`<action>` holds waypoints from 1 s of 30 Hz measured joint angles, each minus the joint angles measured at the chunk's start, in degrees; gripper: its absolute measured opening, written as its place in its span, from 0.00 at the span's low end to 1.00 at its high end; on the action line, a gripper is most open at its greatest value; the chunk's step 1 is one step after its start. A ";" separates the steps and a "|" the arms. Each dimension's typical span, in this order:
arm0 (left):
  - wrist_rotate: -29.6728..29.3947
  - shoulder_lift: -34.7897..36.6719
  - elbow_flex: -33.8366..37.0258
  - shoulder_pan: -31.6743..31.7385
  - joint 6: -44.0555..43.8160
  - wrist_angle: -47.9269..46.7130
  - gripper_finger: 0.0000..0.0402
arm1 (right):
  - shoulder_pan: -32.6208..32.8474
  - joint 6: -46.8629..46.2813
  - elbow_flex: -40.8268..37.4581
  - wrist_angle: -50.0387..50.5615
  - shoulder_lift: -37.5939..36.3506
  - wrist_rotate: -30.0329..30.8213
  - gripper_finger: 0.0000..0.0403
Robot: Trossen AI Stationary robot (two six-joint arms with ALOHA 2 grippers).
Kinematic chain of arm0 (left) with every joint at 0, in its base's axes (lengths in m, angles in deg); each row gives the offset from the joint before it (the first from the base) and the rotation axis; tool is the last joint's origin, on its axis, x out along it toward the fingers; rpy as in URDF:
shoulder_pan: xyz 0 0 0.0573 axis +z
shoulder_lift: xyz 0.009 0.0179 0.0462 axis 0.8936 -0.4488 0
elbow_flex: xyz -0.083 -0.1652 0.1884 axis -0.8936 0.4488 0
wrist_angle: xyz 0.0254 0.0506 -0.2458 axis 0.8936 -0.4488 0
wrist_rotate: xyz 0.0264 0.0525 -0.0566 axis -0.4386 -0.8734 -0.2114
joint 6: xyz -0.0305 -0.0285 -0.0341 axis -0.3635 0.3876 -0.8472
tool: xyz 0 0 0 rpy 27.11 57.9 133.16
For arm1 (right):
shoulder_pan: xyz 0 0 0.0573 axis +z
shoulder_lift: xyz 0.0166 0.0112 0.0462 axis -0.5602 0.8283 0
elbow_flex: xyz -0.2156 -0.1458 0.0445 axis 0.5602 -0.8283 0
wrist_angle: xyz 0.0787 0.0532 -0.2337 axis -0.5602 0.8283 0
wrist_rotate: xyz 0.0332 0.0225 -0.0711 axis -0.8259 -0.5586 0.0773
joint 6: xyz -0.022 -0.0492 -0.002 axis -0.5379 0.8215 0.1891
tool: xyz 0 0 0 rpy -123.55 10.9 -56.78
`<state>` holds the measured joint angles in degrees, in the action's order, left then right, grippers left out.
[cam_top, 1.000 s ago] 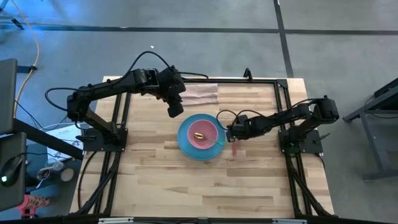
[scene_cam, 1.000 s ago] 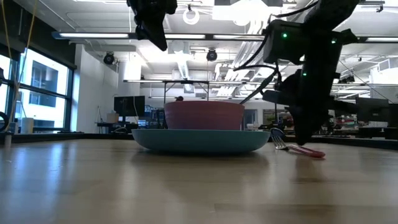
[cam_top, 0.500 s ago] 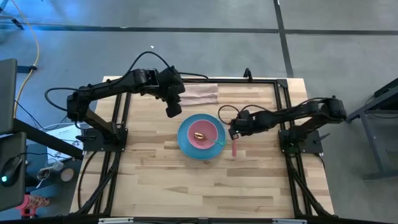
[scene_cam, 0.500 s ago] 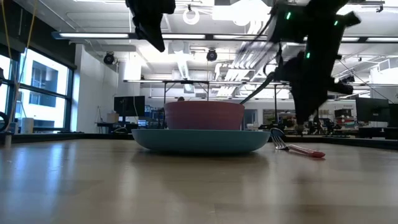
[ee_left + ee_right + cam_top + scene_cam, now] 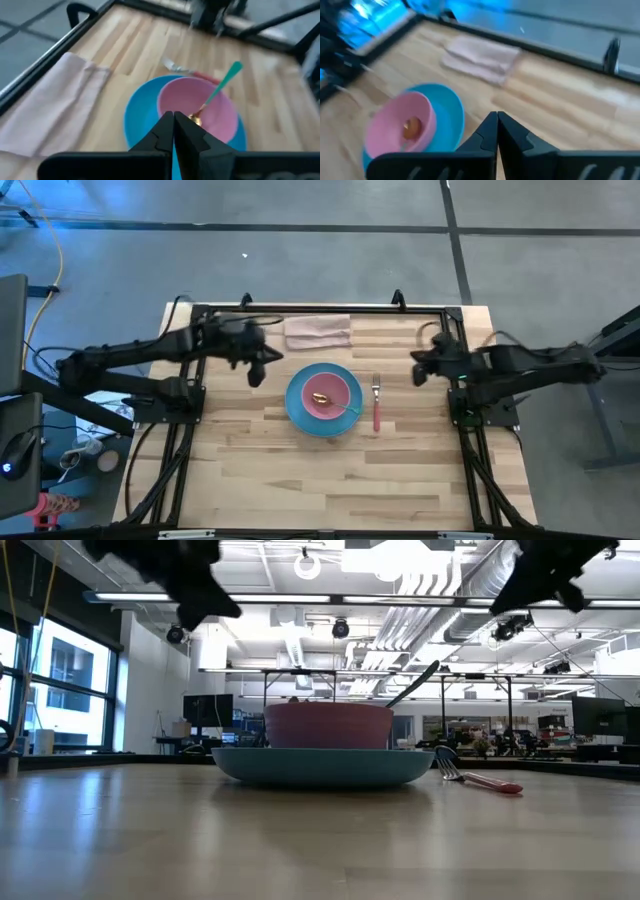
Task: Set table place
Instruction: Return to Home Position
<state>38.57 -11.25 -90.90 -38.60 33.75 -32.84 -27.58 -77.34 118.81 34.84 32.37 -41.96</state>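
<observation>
A: So, where does everything lie?

B: The plate (image 5: 294, 402) sits mid-table (image 5: 300, 480), round, smooth and light blue. The pink bowl (image 5: 335, 383) stands on it. The spoon (image 5: 322, 398) rests in the bowl, gold end down, with its green handle leaning over the rim toward the right arm's side.

A: And the fork (image 5: 377, 405)?

B: It lies flat on the wood planks just beside the plate, on the right arm's side, not touching it. Its long axis runs parallel to the black side rails. The silver tines point to the edge where the cloth (image 5: 317, 333) lies, and the pink handle points the other way.

A: Which gripper is nearer to it?

B: The right gripper (image 5: 418, 370), out by the right rail, with bare wood between it and the fork. Its fingers are pressed together on nothing. The left gripper (image 5: 256, 370) hangs off the plate's other side, toward the cloth, likewise closed and empty.

A: So going home?

B: Easy, I judge. Each arm need only pull outward, away from the setting, and nothing stands in either path. The folded cloth, soft and pinkish-beige, lies apart from both.
</observation>
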 joint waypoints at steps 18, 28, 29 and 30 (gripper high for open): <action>-0.75 32.55 38.31 -6.35 -15.91 31.98 0.00 | 3.40 21.38 -29.66 -36.16 -39.74 -10.77 0.00; -2.68 36.12 45.17 -6.32 -14.82 38.73 0.00 | 1.71 23.60 -35.12 -38.92 -41.93 -16.80 0.00; -2.55 36.10 45.17 -6.32 -14.21 38.51 0.00 | 1.26 23.95 -35.11 -38.94 -41.91 -17.95 0.00; -2.02 36.06 45.17 -6.32 -13.91 38.45 0.00 | 0.71 24.21 -35.07 -38.86 -41.84 -19.09 0.00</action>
<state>36.55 24.81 -45.72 -44.92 19.84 5.61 -26.87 -53.14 83.74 -4.02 -9.47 -61.04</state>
